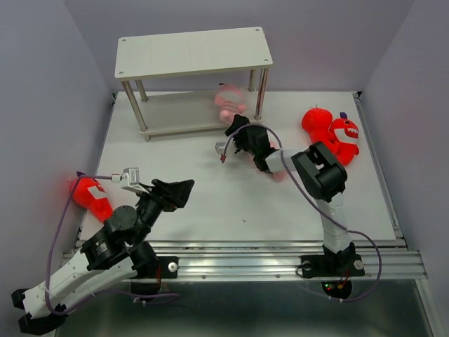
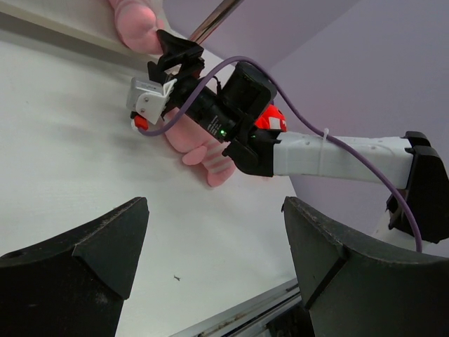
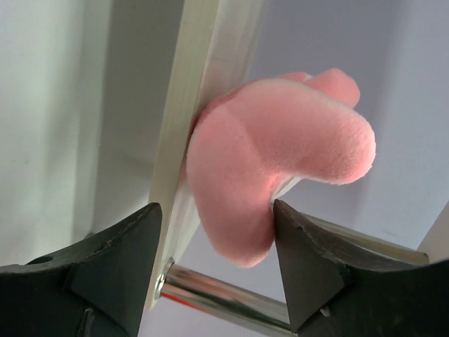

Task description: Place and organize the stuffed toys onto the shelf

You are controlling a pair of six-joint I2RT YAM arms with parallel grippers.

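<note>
A pink striped pig (image 1: 229, 100) (image 3: 273, 154) rests at the right end of the shelf's (image 1: 193, 53) lower board (image 3: 184, 140). My right gripper (image 1: 237, 128) (image 3: 216, 235) stands open around its lower end; the right finger touches the plush, the left one is apart from it. A second pink pig (image 1: 280, 174) (image 2: 202, 146) lies on the table under my right arm. Two red sharks (image 1: 331, 130) sit at the right. Another red shark (image 1: 91, 196) lies at the left edge. My left gripper (image 1: 179, 191) (image 2: 214, 242) hovers open over bare table, holding nothing.
The shelf's top board holds nothing. A chrome shelf leg (image 3: 231, 298) crosses right in front of the right jaws. My right arm (image 2: 231, 105) stretches across the table's middle. Grey walls close in the sides, and a metal rail (image 1: 266, 256) runs along the near edge.
</note>
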